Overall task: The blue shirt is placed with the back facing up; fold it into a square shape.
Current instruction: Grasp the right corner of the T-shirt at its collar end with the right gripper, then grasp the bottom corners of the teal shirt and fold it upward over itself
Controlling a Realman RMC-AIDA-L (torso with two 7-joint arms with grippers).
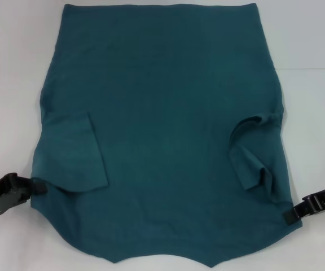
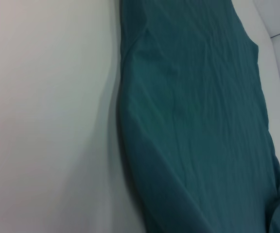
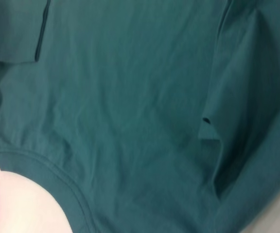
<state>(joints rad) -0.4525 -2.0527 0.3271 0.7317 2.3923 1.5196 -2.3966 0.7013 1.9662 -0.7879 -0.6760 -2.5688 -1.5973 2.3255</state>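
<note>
The blue shirt (image 1: 162,113) lies spread across the white table with its plain back up and its neckline nearest me. Both short sleeves are folded inward: the left sleeve (image 1: 78,152) lies flat, the right sleeve (image 1: 255,152) is rumpled. My left gripper (image 1: 37,186) is at the shirt's left shoulder edge, shut on the fabric. My right gripper (image 1: 289,217) is pinched on the right shoulder edge. The left wrist view shows the shirt (image 2: 203,121) with its side edge raised slightly off the table. In the right wrist view, the shirt (image 3: 130,97) shows its ribbed collar (image 3: 43,165).
The white table (image 1: 10,84) shows bare on both sides of the shirt. A thin seam line (image 1: 315,69) crosses the table at the far right. The shirt's hem reaches the far edge of the head view.
</note>
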